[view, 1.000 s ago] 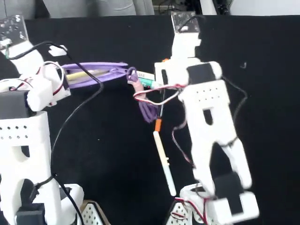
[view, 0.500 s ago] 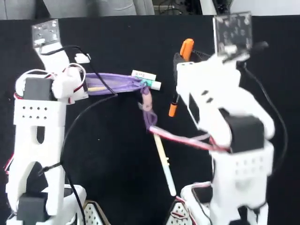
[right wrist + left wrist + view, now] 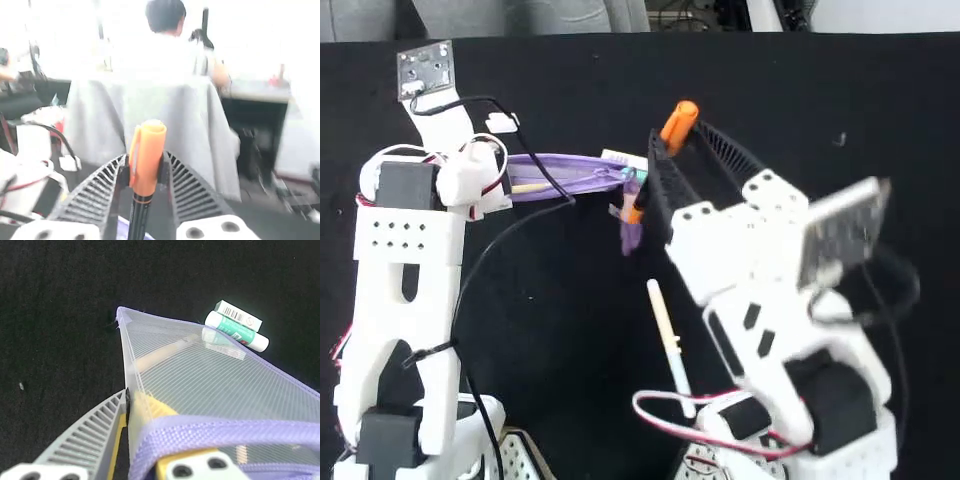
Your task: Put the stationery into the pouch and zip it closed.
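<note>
High view, left gripper: the left gripper (image 3: 512,178) is sitting at the left end of the pouch (image 3: 570,172) and biting down on it.
Left wrist view, same claw: the left gripper (image 3: 131,402) is clenching the purple-trimmed edge of the mesh pouch (image 3: 200,385), grey ribbed finger (image 3: 90,440) on one side and the fabric pinched tight.
Pouch: it is stretching out to the right from that claw in a long purple strip over the black table (image 3: 550,330).
Pencil: a wooden pencil (image 3: 160,356) is lying inside the mesh; from above it is showing as a pale line (image 3: 528,187) within the pouch.
Glue stick: a green-and-white glue stick (image 3: 235,331) is lying on the table just beyond the pouch's far edge, with a small white-and-green box (image 3: 239,316) right beside it.
Strap: a purple strap (image 3: 630,232) is hanging down from the pouch's right end.
Marker: an orange-capped marker (image 3: 672,125) is standing tilted, cap up, its lower end down by the pouch's right end; whether it is touching, I cannot tell.
Right gripper: the right gripper (image 3: 660,150) is grasping that marker between its black ribbed fingers; the right wrist view is showing the marker (image 3: 145,160) squeezed in the right gripper (image 3: 145,175).
White pen: a long white pen (image 3: 668,345) is lying on the table below the strap, apart from the pouch.
</note>
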